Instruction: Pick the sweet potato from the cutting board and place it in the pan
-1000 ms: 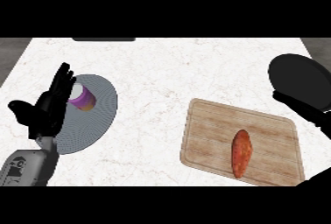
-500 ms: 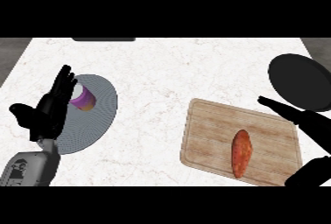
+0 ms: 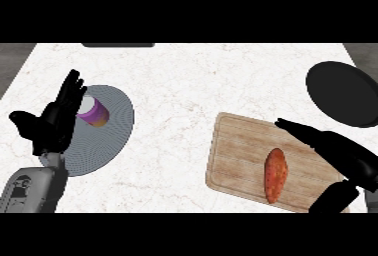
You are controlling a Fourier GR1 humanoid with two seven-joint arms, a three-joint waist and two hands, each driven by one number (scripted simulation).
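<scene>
An orange sweet potato [image 3: 275, 174] lies lengthwise on the wooden cutting board [image 3: 236, 155] at the right. The black pan [image 3: 345, 93] sits beyond the board at the far right edge. My right hand [image 3: 336, 150] is over the board's right part, just right of the sweet potato, fingers straight and pointing left, thumb low near the board's front corner. It touches nothing that I can see. My left hand [image 3: 52, 122] stays open at the left, fingers up.
A grey plate [image 3: 111, 131] lies at the left behind my left hand, with a purple and white cup [image 3: 94, 112] on it. A dark object [image 3: 118, 45] sits at the counter's far edge. Bare marble counter lies between plate and board.
My right hand has come down and left from in front of the pan to over the board's right side, beside the sweet potato. The left hand has not moved.
</scene>
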